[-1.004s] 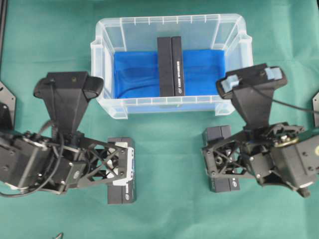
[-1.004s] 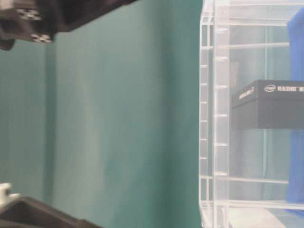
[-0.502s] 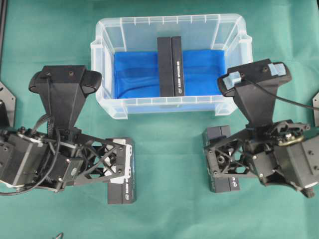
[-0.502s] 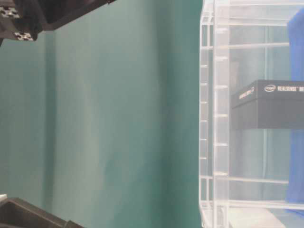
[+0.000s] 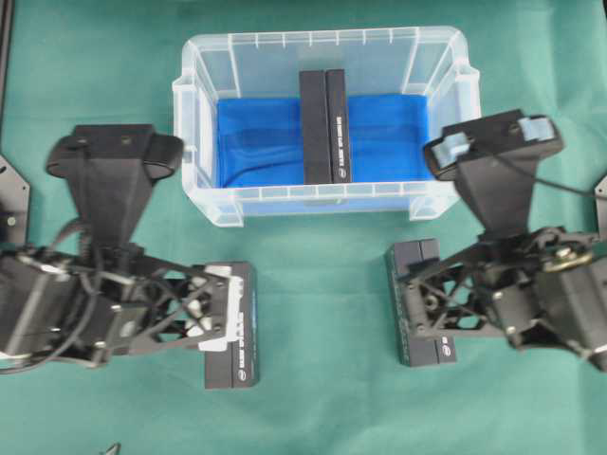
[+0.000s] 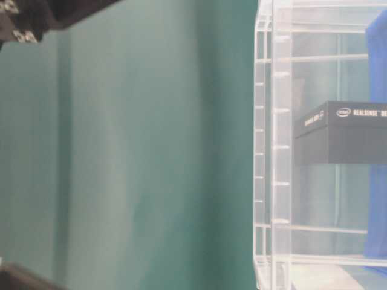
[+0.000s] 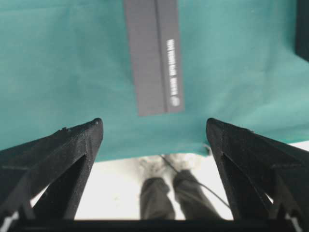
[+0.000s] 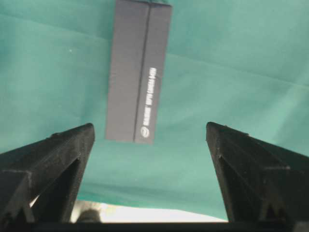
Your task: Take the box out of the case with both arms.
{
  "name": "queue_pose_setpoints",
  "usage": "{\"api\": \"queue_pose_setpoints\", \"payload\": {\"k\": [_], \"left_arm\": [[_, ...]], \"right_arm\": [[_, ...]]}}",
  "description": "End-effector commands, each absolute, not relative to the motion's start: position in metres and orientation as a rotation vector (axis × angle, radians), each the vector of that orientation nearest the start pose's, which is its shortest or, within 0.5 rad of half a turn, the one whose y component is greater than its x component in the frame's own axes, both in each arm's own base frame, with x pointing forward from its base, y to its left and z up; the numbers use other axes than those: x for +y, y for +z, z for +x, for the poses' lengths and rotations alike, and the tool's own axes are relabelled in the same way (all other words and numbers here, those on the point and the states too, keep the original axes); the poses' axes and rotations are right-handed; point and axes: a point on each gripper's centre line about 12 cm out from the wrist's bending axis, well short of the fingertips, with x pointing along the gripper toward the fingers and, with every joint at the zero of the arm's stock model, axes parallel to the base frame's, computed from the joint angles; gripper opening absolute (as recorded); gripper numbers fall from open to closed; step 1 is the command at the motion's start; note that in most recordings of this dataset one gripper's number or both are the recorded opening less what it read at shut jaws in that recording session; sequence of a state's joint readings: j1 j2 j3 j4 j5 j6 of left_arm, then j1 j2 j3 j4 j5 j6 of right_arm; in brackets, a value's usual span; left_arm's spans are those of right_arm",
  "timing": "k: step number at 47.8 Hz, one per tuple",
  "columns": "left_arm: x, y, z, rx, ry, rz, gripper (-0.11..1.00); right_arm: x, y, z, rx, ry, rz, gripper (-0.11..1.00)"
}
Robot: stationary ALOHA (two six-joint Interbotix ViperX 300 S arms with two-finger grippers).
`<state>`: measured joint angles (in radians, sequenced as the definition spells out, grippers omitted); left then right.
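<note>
a green cloth [image 5: 313, 398] covers the whole work table, and at its far middle sits the case [image 5: 204, 204], a clear ribbed bin with a blue sheet [image 5: 256, 142] lining its floor. the left arm and the right arm flank the near half of the table, each turned inward, apparently pulled clear of the bin so that neither blocks the way in. the box in the case [image 5: 324, 126], a long black carton with white lettering, lies across the blue sheet at the middle of the bin, running near to far, with open room on either side where a gripper could come down; seen through the wall from table level [image 6: 341, 133] it appears to sit above the bin floor, wedged between the walls. two more black cartons lie on the cloth outside: the left carton [image 5: 237, 351] partly under the left gripper [image 5: 223, 318], the right carton [image 5: 417, 256] partly under the right gripper [image 5: 408, 299]. both sets of fingers stand spread wide and hold nothing, as the wrist views show, the left gripper [image 7: 154, 130] and the right gripper [image 8: 149, 133] each hovering above the cloth with a carton lying free below. judging by this, one box remains to be lifted out, and a two-sided pinch on its long faces looks the likely approach.
</note>
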<state>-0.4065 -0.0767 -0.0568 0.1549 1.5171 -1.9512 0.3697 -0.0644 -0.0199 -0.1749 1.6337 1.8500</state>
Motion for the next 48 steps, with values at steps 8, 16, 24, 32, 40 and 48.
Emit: {"api": "queue_pose_setpoints", "payload": {"k": [8,16,24,32,40,48], "left_arm": [[-0.127,0.369,0.301,1.004,1.053,-1.248,0.91],[-0.126,0.369,0.277,1.005,1.057,-1.266,0.91],[-0.128,0.366,0.252,1.014,1.051,-1.272,0.91],[-0.131,0.363,0.24,1.013,1.062,-1.285,0.91],[-0.132,0.362,0.24,1.011,1.067,-1.282,0.91],[-0.133,0.362,0.243,1.009,1.063,-1.285,0.91]], "right_arm": [[0.102,0.353,0.296,1.071,-1.133,1.105,0.91],[0.1,0.351,0.275,1.067,-1.141,1.12,0.9],[0.1,0.351,0.253,1.061,-1.14,1.138,0.89],[0.1,0.351,0.238,1.05,-1.148,1.161,0.89],[0.101,0.35,0.238,1.045,-1.146,1.163,0.89],[0.101,0.35,0.239,1.042,-1.142,1.166,0.89]]}}
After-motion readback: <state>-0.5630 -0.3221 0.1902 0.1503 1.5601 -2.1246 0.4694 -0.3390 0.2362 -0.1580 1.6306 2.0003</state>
